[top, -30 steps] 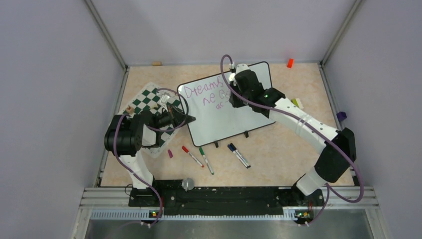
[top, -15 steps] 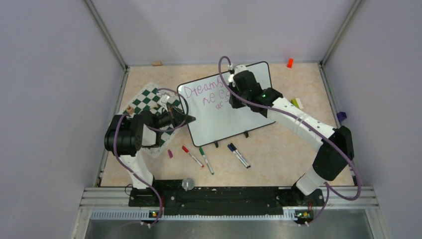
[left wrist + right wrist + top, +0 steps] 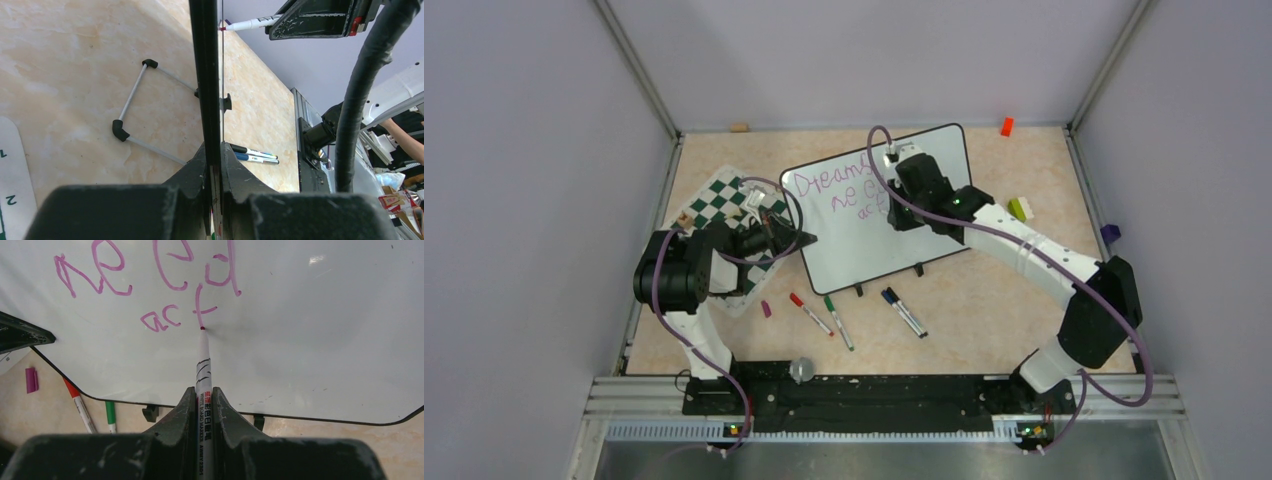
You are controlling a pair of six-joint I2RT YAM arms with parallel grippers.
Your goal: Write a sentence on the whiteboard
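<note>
Only the top external view shows the whole whiteboard. It is set at the middle of the table, nearer the far edge, with a green-and-white chess mat beside its left edge. A purple cap, a red marker, a green marker and 2 dark-capped markers are laid along its near edge. The sentence is written in purple-pink across the board's upper left. "Dream" can be read there before the right arm hides the rest.

The left wrist view presents the board edge-on and reveals a grey wire stand behind it, which no other view shows. The left gripper is clenched on the board's thin black frame, at its left edge.

The right wrist view resolves the writing point. The right gripper is closed around a white board marker, whose tip is pressed to the white surface at the foot of the last stroke, just right of the letters "ac". The lettering lies directly ahead of this gripper and to its left. The board's near edge and 2 small black feet lie just below its fingers.
</note>
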